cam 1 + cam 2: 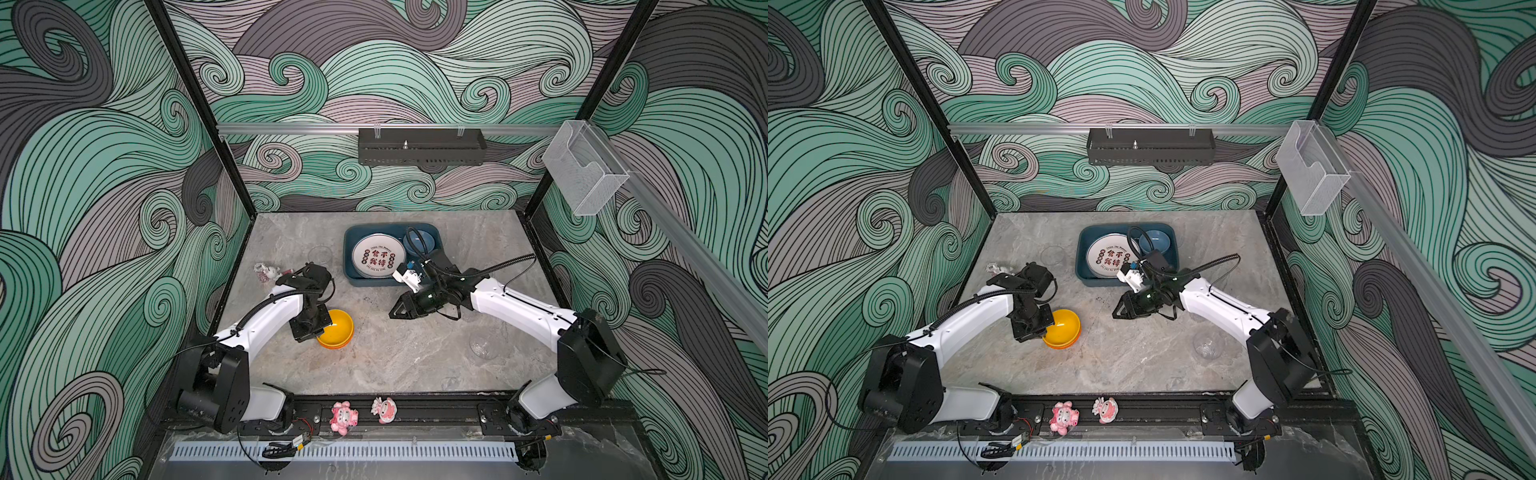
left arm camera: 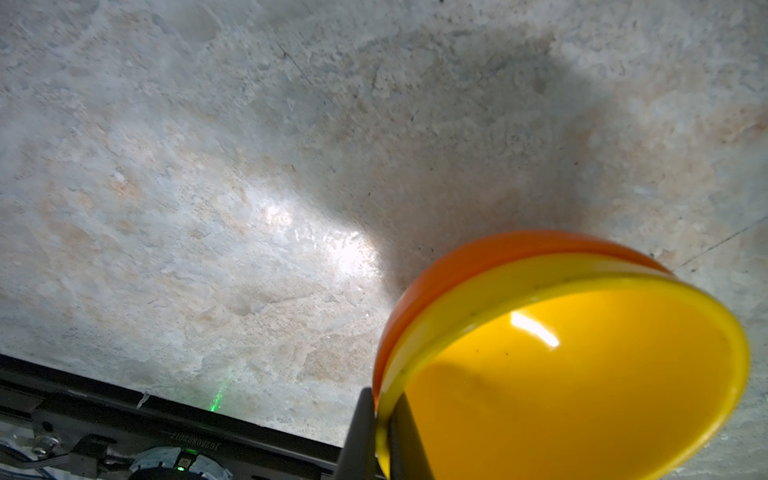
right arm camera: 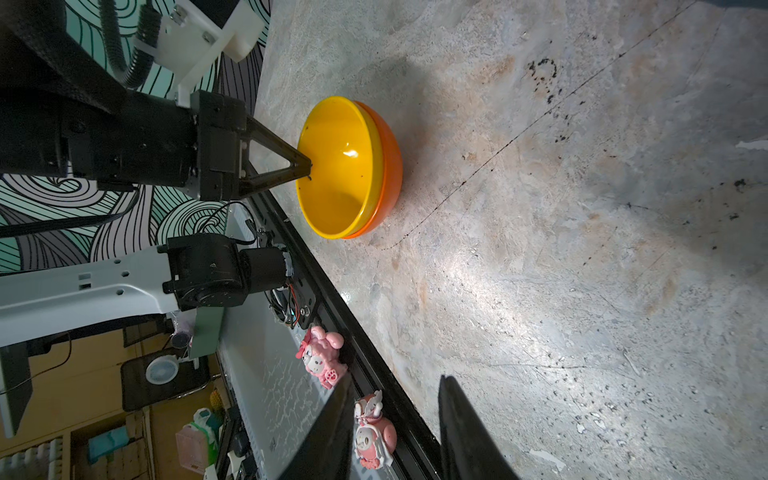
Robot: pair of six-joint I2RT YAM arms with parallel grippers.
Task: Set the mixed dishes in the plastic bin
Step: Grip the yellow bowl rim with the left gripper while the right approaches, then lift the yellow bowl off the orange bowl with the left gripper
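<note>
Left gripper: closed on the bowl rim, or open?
Shut. In the left wrist view the left gripper has its fingers clamped either side of the yellow bowl rim; the orange bowl is nested under it.

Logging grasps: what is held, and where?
Left gripper pinches the rim of the round yellow plastic bowl nested in an orange bowl; right gripper holds nothing.
</note>
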